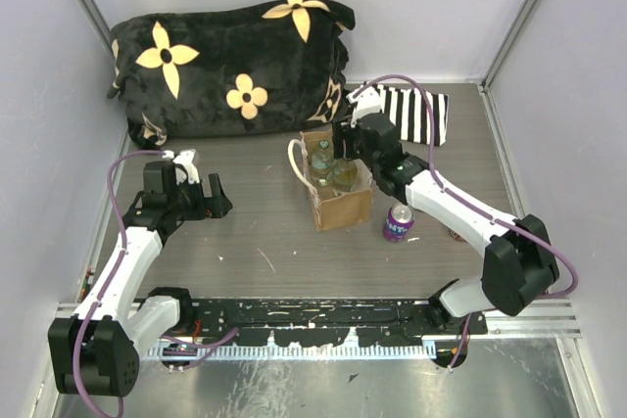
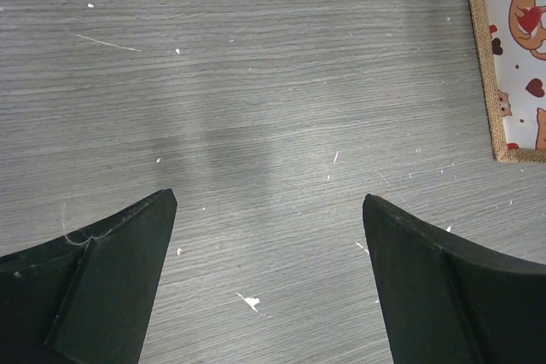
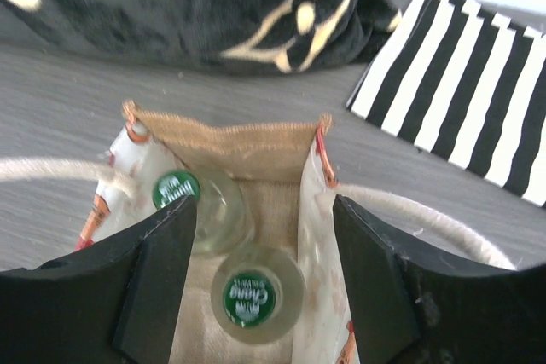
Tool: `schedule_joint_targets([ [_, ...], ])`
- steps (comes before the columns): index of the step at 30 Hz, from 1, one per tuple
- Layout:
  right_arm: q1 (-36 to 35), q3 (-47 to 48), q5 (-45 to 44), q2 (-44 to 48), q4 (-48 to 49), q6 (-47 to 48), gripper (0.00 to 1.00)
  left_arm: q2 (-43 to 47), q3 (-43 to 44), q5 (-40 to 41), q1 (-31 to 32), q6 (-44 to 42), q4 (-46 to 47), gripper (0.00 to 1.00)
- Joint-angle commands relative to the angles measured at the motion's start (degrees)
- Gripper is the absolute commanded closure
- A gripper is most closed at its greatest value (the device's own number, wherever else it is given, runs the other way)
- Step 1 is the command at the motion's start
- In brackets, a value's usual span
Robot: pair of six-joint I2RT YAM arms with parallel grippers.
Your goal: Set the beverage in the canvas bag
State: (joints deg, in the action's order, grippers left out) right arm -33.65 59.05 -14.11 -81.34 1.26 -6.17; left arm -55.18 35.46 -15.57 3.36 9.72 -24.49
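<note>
My right gripper [image 3: 263, 210], jaws apart and grasping nothing, sits over the canvas bag [image 3: 230, 147] at lower centre. A green-capped beverage bottle [image 3: 249, 296] stands inside. My left gripper [image 2: 269, 210] is likewise spread.

The grey wood-grain table [image 2: 256, 83] shows bare, white-flecked boards between the left fingers [image 2: 102, 296]. The canvas bag [image 3: 230, 142] stands on it directly below the right fingers [image 3: 153, 279]. Beyond them lie a black flowered cushion [image 3: 213, 6] and, further right, a striped fabric piece [image 3: 461, 91], while a purple can [image 1: 398, 222] stands in front of them.
</note>
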Motion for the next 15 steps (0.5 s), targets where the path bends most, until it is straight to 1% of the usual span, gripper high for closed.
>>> schedule_joint_targets([
  [1, -0.3, 7.6, -2.3, 2.7, 4.3, 0.2, 0.28, 0.7, 0.1, -0.9, -0.2, 0.4, 1.2, 0.02],
  [5, 1.3, 17.2, -4.7, -0.7, 1.2, 0.6, 0.22, 0.9, 0.0, -1.0, -0.3, 0.5, 1.2, 0.02],
  [10, 9.5, 26.2, -2.9, -4.1, -5.2, -4.3, 0.2, 1.5, -0.1, -0.8, -0.3, 0.6, 1.0, 0.02],
  [13, 14.4, 29.5, -3.1, -5.7, -12.8, -6.3, 0.21, 1.7, -0.3, -0.8, -0.3, 0.6, 1.1, 0.02],
  [15, 17.8, 31.5, -3.0, -7.3, -20.2, -7.8, 0.2, 1.8, -0.3, -0.7, -0.3, 0.6, 1.1, 0.02],
])
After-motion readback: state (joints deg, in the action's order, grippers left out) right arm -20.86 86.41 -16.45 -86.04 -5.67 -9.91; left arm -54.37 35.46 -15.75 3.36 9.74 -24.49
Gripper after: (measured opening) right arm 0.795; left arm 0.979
